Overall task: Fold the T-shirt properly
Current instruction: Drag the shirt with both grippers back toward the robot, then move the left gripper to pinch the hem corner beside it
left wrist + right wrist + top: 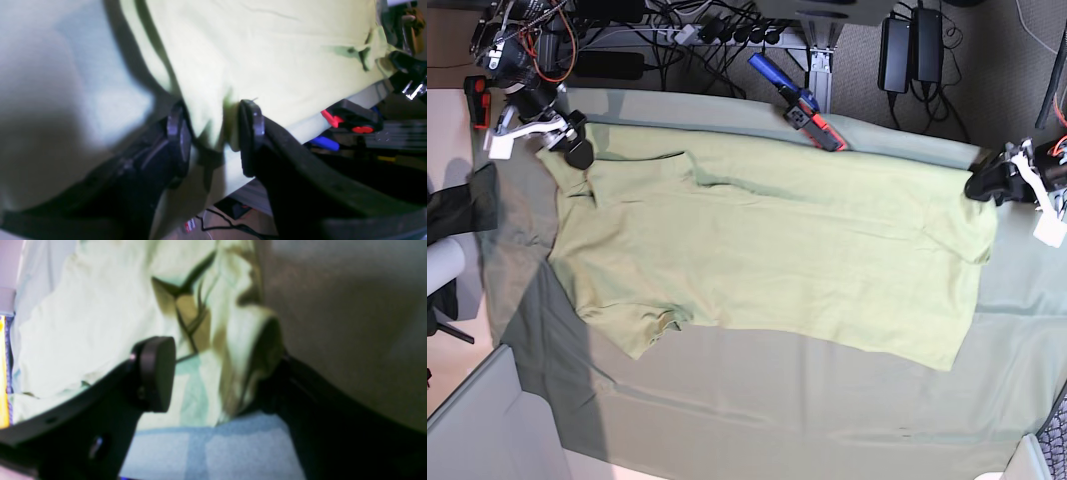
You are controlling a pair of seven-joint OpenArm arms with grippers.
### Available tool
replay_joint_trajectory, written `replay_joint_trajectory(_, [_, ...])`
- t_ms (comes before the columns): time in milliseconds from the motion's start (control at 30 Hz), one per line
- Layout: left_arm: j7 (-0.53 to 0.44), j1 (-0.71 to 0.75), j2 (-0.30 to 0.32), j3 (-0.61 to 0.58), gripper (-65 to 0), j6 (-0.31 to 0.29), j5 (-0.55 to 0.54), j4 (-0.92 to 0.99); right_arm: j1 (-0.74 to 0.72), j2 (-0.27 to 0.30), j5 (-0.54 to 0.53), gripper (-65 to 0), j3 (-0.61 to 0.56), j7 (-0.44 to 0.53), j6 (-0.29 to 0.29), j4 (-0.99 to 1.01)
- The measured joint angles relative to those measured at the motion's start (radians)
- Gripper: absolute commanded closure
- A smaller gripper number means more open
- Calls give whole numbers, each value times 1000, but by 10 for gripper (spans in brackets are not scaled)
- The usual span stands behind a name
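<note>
Yellow-green cloth: the T-shirt [767,250] lies spread across the middle of the base view, wrinkled, on the dull grey-green table cloth [757,400]
Near edge: bare table cloth fills the lower part of the base view, the shirt's straight hem side running down toward the lower right
Sleeve: one short sleeve [632,325] hangs toward the lower left of the frame, its edge slightly bunched
Left gripper [213,133]: at the right edge of the base view – in its wrist view the two black pads sit narrowly apart with a pinch of yellow-green fabric [213,113] loose between them, at the table's edge
Right gripper [217,370]: at the upper left of the base view by the shirt's corner; in its wrist view one pad [156,373] stands clear on the left while folded shirt fabric [240,350] drapes over the other finger – whether it is clamped I cannot tell
Far side: a blue and red clamp [799,103] rests at the table's far edge, upper centre
Beyond: cables and black power bricks [912,40] lie on the floor along the top of the frame
Far left: a dark blackish cloth [457,205] sits at the left edge
</note>
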State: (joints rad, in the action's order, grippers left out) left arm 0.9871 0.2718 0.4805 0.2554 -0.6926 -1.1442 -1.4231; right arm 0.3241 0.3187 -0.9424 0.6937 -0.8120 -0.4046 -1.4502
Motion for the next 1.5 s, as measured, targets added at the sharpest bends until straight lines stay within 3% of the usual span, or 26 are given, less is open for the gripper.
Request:
replay_joint_trajectory(167, [-2, 3, 14, 124, -271, 3, -2, 1, -3, 0, 21, -394, 14, 22, 0, 1])
replay_joint_trajectory(400, [-13, 2, 58, 157, -279, 3, -5, 1, -19, 20, 75, -394, 66, 18, -1, 6])
replay_joint_trajectory(533, [-18, -20, 66, 156, -448, 3, -4, 1, -16, 58, 84, -394, 101, 13, -1, 10])
replay_joint_trajectory(800, [-24, -130, 80, 151, -456, 4, 9, 1, -18, 103, 140, -394, 107, 14, -1, 10])
replay_joint_trajectory(1033, [-141, -292, 80, -8, -456, 4, 223, 13, -11, 138, 167, -394, 107, 14, -1, 10])
replay_joint_trajectory(1233, [-256, -431, 77, -172, -456, 4, 348, 155, -8, 142, 209, -394, 107, 14, 0, 10])
replay_joint_trajectory(1500, [-337, -637, -19, -259, -456, 3, 467, 490, -8, 142, 217, -394, 107, 13, -1, 10])
